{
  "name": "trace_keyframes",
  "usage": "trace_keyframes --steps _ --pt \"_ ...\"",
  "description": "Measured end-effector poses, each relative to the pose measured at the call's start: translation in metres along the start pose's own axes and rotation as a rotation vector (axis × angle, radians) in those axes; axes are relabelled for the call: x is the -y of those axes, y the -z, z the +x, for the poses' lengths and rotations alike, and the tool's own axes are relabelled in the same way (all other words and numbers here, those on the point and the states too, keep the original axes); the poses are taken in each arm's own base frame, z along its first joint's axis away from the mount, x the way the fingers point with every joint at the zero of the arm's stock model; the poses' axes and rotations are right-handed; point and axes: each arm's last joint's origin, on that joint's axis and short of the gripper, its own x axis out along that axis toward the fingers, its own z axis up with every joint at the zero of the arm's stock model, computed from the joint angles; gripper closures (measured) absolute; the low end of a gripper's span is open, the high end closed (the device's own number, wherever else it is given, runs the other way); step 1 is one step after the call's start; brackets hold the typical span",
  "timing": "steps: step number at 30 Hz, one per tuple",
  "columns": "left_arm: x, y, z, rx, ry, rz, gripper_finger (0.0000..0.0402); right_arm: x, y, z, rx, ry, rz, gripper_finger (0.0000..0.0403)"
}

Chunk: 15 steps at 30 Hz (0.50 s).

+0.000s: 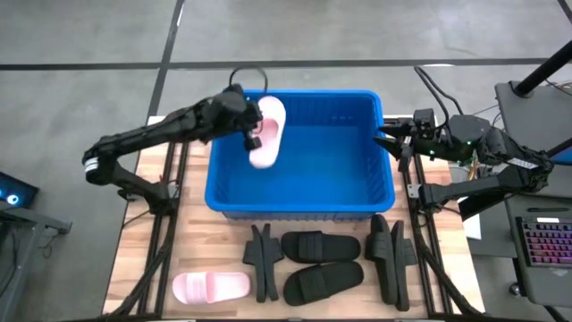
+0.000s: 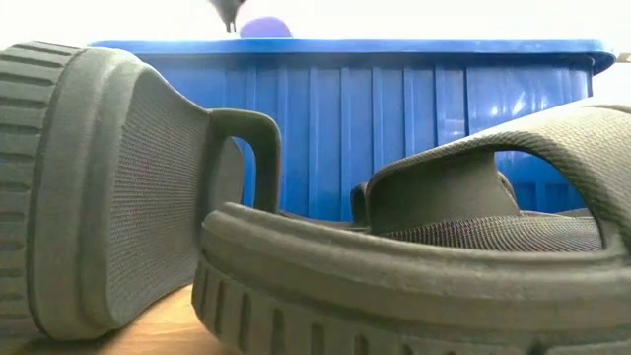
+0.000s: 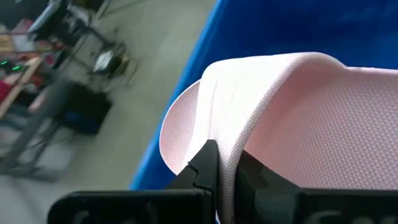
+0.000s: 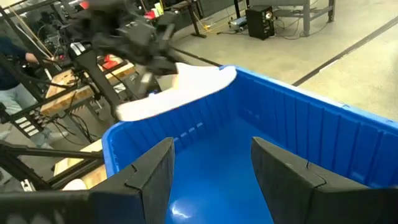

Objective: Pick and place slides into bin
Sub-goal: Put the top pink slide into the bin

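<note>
While the left gripper (image 1: 253,134) holds a pink slide (image 1: 267,132) clamped between its fingers over the bin (image 1: 304,199), the right gripper (image 1: 390,136) waits at the rim, fingers apart.

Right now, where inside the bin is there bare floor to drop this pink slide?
The bin floor is bare throughout; the left gripper holds the pink slide over its left end. The right gripper hovers open at the right rim. Crowded: black slides in front.

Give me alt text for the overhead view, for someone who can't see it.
The left pincer holds a pink slide over the blue bin, while the right pincer waits open at the bin's right rim. Another pink slide and several black slides lie on the table.
</note>
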Motion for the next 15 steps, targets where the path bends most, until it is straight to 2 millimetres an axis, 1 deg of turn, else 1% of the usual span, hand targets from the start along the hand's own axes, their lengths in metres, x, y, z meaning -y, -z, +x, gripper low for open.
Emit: trace_keyframes --steps 3,5,8,12,15 --pt "0.000 0.012 0.032 -0.098 0.006 0.129 0.0402 0.000 0.000 0.000 0.002 0.003 0.001 0.0200" --pt "0.007 0.021 0.054 -0.167 0.037 0.213 0.0402 0.000 0.000 0.000 0.002 0.004 0.003 0.0200" --pt "0.015 0.033 0.081 -0.258 0.069 0.251 0.0402 0.000 0.000 0.000 0.002 0.004 0.003 0.0200" --pt "0.025 0.049 0.103 -0.419 0.040 0.310 0.0401 0.000 0.000 0.000 0.002 0.004 0.003 0.0200" --pt "0.029 0.057 0.115 -0.488 0.009 0.361 0.0401 0.000 0.000 0.000 0.002 0.004 0.002 0.0200"
